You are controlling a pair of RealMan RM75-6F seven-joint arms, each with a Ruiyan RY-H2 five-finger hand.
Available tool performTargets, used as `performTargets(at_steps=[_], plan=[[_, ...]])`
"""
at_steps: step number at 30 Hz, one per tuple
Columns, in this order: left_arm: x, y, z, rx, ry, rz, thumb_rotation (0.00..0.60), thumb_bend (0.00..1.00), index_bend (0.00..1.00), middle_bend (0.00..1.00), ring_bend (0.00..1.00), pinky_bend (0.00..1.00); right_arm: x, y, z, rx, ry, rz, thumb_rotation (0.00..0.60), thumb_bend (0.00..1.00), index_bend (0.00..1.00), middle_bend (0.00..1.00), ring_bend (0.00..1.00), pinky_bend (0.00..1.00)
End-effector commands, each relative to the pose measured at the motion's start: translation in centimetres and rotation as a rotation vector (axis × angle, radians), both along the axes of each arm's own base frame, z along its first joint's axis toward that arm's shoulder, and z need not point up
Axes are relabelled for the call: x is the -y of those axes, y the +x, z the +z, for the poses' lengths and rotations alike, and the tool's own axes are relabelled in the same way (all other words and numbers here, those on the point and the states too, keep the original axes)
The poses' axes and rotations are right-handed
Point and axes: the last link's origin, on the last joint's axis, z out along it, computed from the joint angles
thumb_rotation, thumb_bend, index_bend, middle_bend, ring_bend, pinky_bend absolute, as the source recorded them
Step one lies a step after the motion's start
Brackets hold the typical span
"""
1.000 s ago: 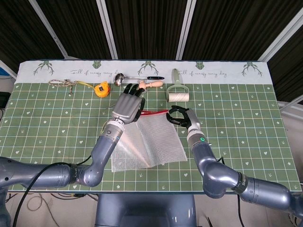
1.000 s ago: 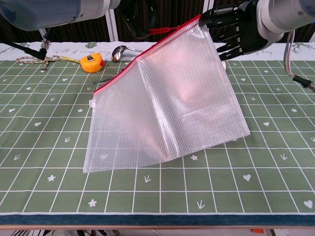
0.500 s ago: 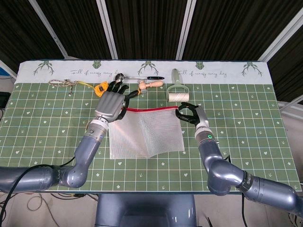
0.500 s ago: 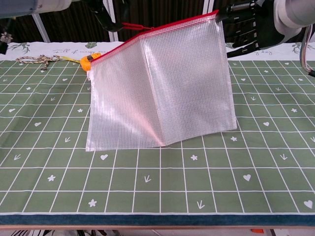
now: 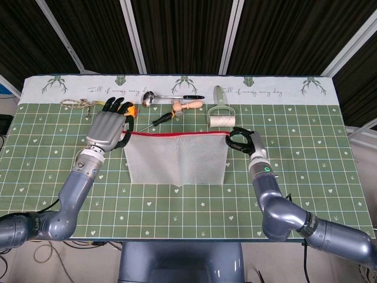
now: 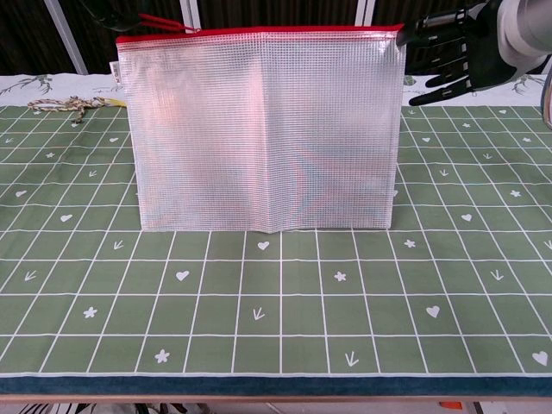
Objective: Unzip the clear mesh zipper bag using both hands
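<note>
The clear mesh zipper bag (image 5: 177, 160) hangs upright between my two hands, its bottom edge at the table mat. Its red zipper edge (image 5: 177, 134) runs taut and level along the top. My left hand (image 5: 108, 125) pinches the red zipper pull at the bag's left top corner. My right hand (image 5: 245, 141) grips the right top corner. In the chest view the bag (image 6: 263, 129) fills the middle, the red pull (image 6: 164, 21) sticks out at the upper left, and the right hand (image 6: 470, 52) shows at the upper right. There the left hand is mostly cut off by the top edge.
Behind the bag lie an orange tape measure (image 5: 131, 110), a metal spoon (image 5: 171, 96), a wooden-handled tool (image 5: 187, 105), a lint roller (image 5: 221, 119) and a knotted rope (image 5: 76, 104). The green grid mat (image 6: 276, 310) stretches in front of the bag.
My left hand has moved far to the left along the red zipper edge with the pull. The bag has gone from slanted and sagging to upright and taut. The right hand shifted slightly right.
</note>
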Motion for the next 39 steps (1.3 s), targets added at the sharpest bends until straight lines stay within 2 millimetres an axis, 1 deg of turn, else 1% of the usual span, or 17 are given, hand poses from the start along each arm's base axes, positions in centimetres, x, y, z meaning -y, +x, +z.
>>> performTargets(at_steps=[1, 7, 27, 36, 37, 38, 39], plan=[[0.0, -0.4, 0.4, -0.004, 0.005, 0.005, 0.6, 0.46, 0.61, 0.14, 0.0, 0.0, 0.1, -0.2, 0.1, -0.003, -0.003, -0.003, 0.6, 0.56, 0.66, 0.19, 0.07, 0.27], [-0.4, -1.1, 1.5, -0.01, 0.029, 0.016, 0.6, 0.46, 0.61, 0.14, 0.0, 0.0, 0.3, -0.6, 0.5, -0.008, -0.015, -0.015, 0.6, 0.56, 0.66, 0.19, 0.07, 0.27], [-1.0, -2.5, 3.3, -0.011, 0.075, 0.047, 0.6, 0.46, 0.61, 0.14, 0.0, 0.0, 0.6, -1.3, 1.2, -0.014, -0.032, -0.035, 0.6, 0.56, 0.66, 0.19, 0.07, 0.27], [-1.2, -3.4, 4.3, -0.019, 0.097, 0.071, 0.6, 0.46, 0.6, 0.14, 0.0, 0.0, 0.6, -1.9, 1.1, -0.021, -0.031, -0.049, 0.6, 0.56, 0.66, 0.19, 0.07, 0.27], [-1.2, -3.5, 4.4, -0.019, 0.097, 0.072, 0.6, 0.46, 0.6, 0.14, 0.0, 0.0, 0.6, -1.9, 1.1, -0.021, -0.031, -0.049, 0.6, 0.56, 0.66, 0.19, 0.07, 0.27], [-1.2, -3.5, 4.4, -0.019, 0.097, 0.074, 0.6, 0.43, 0.59, 0.13, 0.0, 0.0, 0.6, -1.9, 1.1, -0.023, -0.031, -0.049, 0.6, 0.56, 0.66, 0.19, 0.07, 0.27], [-1.2, -3.6, 4.4, -0.018, 0.096, 0.076, 0.6, 0.4, 0.57, 0.12, 0.0, 0.0, 0.6, -1.9, 1.1, -0.025, -0.029, -0.047, 0.6, 0.55, 0.64, 0.18, 0.06, 0.27]])
